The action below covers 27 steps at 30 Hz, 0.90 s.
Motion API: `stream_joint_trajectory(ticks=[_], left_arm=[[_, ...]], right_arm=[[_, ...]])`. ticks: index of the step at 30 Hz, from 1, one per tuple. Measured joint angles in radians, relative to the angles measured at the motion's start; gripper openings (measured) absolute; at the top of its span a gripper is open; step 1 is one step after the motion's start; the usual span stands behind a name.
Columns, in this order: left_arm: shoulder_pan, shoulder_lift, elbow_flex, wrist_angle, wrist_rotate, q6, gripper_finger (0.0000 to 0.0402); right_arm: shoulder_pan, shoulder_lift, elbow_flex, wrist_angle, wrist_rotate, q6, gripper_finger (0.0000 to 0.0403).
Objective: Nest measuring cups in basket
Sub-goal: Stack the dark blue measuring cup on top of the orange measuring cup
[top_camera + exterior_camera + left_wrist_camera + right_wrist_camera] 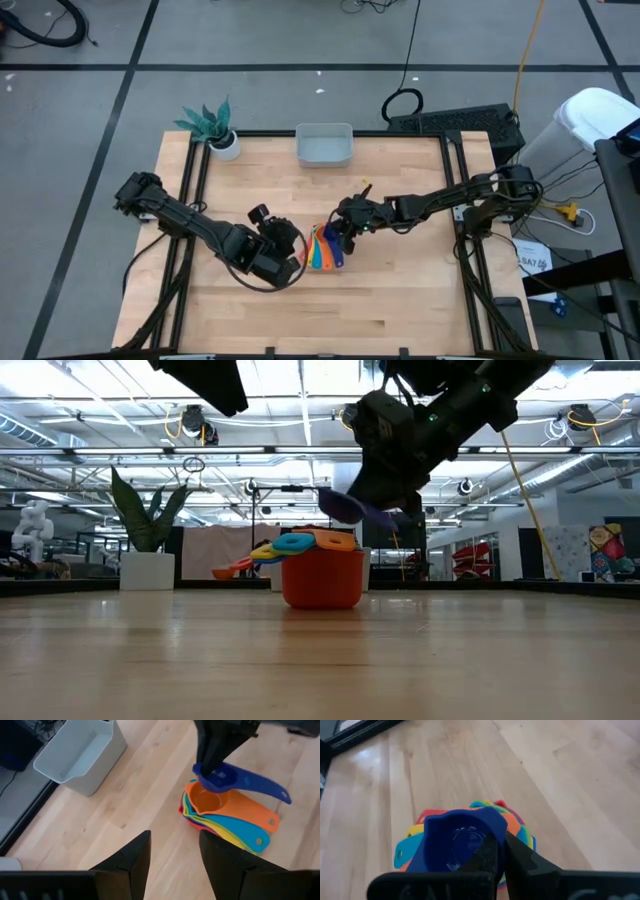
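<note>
Resting on the wooden table point(400, 290), the pale basket point(323, 146) is seen at the far edge, well apart from the cups, with a potted plant point(215, 128) near the far left corner. A stack of nested cups point(227, 820) stands mid-table on a red cup point(322, 576), handles fanned out. The left gripper point(172, 855) is held near the stack, its fingers apart. A dark blue cup point(457, 842) is clamped by the right gripper point(347, 228) and held just above the stack.
</note>
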Motion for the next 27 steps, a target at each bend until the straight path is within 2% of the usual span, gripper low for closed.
stream_joint_trajectory(ticks=[12,27], left_arm=[[0.0,0.0,-0.005,0.011,0.0,-0.007,0.0172],[-0.001,0.0,-0.005,0.031,0.0,0.002,0.0172]], right_arm=[[0.0,0.08,0.058,0.027,-0.025,0.007,0.0],[-0.004,0.083,0.061,-0.006,-0.023,0.004,0.0009]])
